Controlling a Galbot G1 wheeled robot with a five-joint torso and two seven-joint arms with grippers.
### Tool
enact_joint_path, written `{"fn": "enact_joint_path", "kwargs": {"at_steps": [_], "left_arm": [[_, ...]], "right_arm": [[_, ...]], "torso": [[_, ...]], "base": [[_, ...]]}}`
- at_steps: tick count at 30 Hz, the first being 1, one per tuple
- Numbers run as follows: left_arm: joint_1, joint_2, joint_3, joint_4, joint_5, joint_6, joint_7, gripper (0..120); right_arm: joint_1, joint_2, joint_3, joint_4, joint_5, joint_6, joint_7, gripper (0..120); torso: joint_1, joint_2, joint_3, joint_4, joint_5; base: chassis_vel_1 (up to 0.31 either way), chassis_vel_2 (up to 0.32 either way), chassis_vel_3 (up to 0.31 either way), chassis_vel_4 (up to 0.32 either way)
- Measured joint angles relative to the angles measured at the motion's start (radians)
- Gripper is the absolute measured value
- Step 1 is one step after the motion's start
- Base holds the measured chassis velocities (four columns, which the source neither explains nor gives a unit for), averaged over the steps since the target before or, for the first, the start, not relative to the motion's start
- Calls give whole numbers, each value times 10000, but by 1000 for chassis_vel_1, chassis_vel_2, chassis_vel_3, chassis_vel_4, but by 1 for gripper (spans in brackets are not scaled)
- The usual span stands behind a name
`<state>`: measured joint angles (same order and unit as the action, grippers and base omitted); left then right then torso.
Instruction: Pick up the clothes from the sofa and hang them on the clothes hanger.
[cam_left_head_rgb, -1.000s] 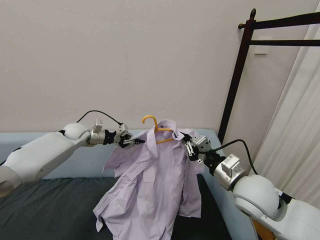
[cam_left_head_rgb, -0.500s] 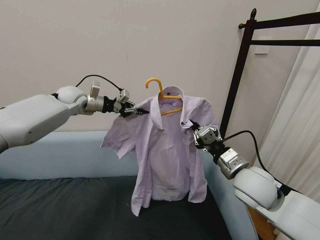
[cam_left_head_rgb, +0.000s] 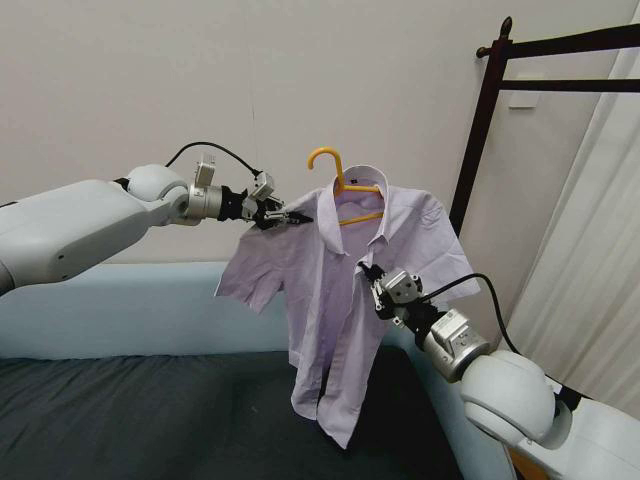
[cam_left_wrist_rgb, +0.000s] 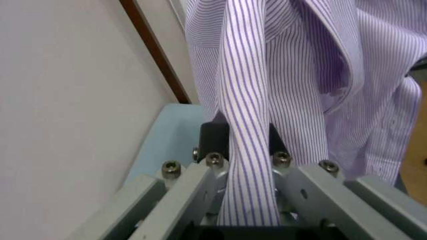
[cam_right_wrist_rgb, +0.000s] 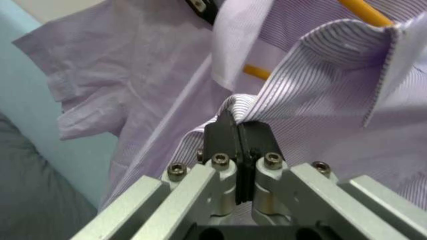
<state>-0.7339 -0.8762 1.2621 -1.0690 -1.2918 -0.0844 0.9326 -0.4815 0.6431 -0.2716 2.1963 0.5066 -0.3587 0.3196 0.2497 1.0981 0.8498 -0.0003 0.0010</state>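
Purple striped shirt (cam_left_head_rgb: 345, 290), draped on a yellow hanger (cam_left_head_rgb: 343, 184), was held up, clamped by left gripper (cam_left_head_rgb: 292, 217) at shoulder, right gripper (cam_left_head_rgb: 372, 273) at front.

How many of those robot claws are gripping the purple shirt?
2. The left gripper pinches the shirt at its shoulder beside the yellow hanger; the right gripper clamps its front edge lower down.

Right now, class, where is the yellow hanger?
In the head view, the yellow hanger sits mid-frame inside the purple shirt, between the left gripper and the dark rack.
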Motion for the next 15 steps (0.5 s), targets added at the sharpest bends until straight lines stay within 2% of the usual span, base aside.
{"fn": "enact_joint_path", "kwargs": {"at_steps": [7,12,14,15], "left_arm": [[121,-69,44,-111,63,7,-144,1],[264,-58,-82,33,133,-13,-151,1],[355,-29,-175,183,187,-43,-151,1],[420,-18,-247,295,220,-64,-152,1]], "right_arm": [[68,141,-351,-146,-930,110,-461,0],[-324,149,-249,-179,-950,-182,-424,0],[-510,108,-117,-60,-743,-376,-328,2],[-616,70,-6,54,-518,-538,-177,8]], "torso": [[0,0,0,1,-1],[0,0,0,-2,2],[0,0,0,-1,0],[0,0,0,-1,0]], "base": [[0,0,0,0],[0,0,0,0],[0,0,0,0],[0,0,0,0]]}}
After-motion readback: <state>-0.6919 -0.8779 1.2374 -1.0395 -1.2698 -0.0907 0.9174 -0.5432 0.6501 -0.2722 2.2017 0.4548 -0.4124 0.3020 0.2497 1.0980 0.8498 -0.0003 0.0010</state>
